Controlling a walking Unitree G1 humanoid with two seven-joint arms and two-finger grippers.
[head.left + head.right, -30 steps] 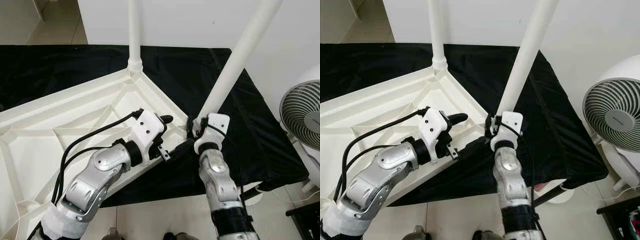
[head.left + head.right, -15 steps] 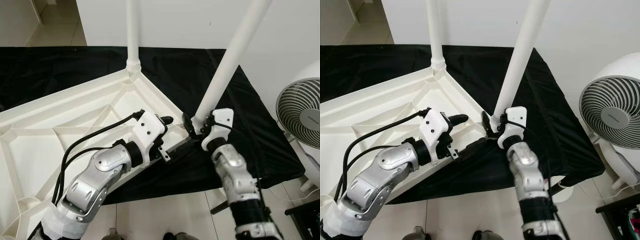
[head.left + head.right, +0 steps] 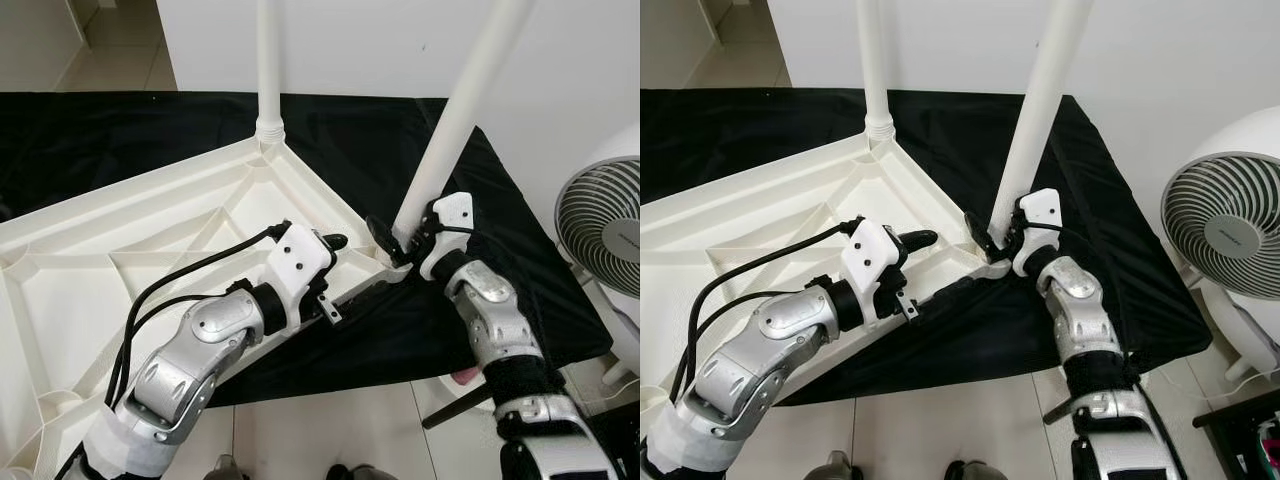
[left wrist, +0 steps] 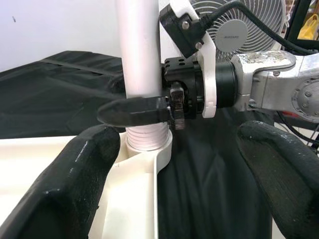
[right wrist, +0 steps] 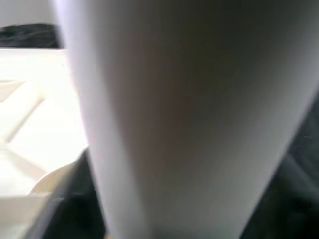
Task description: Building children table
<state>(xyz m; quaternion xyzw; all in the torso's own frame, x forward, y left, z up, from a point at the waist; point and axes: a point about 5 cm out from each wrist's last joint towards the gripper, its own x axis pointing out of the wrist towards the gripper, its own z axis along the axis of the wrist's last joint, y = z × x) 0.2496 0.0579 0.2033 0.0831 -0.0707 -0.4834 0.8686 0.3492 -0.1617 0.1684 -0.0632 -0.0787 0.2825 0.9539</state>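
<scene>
While you look down through the left eye, the upturned tabletop (image 3: 150,240) lies on a black cloth (image 3: 480,200), ribs up, one leg (image 3: 268,70) already standing in its far corner. A second leg (image 3: 455,120) rises from the near right corner, seeming to lean up and away to the right, though its long axis is upright. Your right gripper (image 3: 400,235) has it low down, just above the socket, fingers closed around the tube. Your left gripper (image 3: 335,265) hovers above the rim just left of that corner. A fan (image 3: 605,220) stands off to the right on the floor.

Right eye, same story: the right gripper (image 3: 998,235) hugs the leg's foot, the left gripper (image 3: 915,265) close beside it above the rim.

Left wrist now, and this is your best look: the left fingers (image 4: 89,179) are spread wide, nothing between them, straddling the corner. Straight ahead the leg's threaded end (image 4: 147,142) sits in the socket, with one right finger (image 4: 134,110) wrapped across the tube just above it.

Right wrist: the white tube (image 5: 189,114) up close and blurred, the tabletop (image 5: 35,124) pale behind.

So the right arm owns this leg. I'd say the coming move turns on keeping that axis upright over the socket while the leg is screwed home.
</scene>
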